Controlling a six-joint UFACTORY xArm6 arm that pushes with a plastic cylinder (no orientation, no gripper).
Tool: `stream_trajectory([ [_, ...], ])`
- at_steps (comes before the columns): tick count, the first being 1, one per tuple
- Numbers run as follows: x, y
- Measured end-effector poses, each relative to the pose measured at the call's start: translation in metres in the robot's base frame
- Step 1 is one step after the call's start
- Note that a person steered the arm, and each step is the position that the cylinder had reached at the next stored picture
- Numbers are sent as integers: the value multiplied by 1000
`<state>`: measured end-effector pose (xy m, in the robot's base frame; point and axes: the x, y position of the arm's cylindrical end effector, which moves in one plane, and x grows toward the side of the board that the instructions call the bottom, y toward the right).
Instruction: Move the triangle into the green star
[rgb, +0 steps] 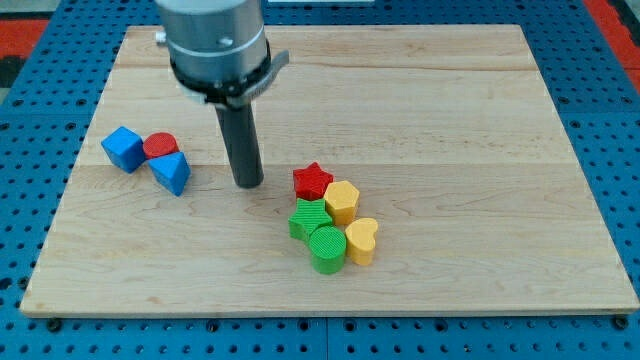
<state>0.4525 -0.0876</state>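
The blue triangle (171, 172) lies at the view's left, touching a red cylinder (160, 146) and close to a blue cube (123, 148). The green star (308, 218) sits in a cluster right of centre, under a red star (312, 181), left of a yellow hexagon (342, 201), above a green cylinder (327, 247). My tip (247, 184) rests on the board between the two groups, a short way right of the blue triangle and left of the red star, touching neither.
A yellow heart (361, 240) lies at the right of the cluster, against the green cylinder. The wooden board (450, 120) sits on a blue perforated base (20, 180). The arm's grey housing (215, 40) hangs over the board's top left.
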Motion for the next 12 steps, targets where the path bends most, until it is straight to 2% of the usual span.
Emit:
stream_trajectory([
  [1,-6,-67],
  [2,-32,-84],
  [3,-40,-108],
  [5,-11,-98],
  [7,20,-142],
  [8,34,-125],
  [10,35,-12],
  [12,27,19],
])
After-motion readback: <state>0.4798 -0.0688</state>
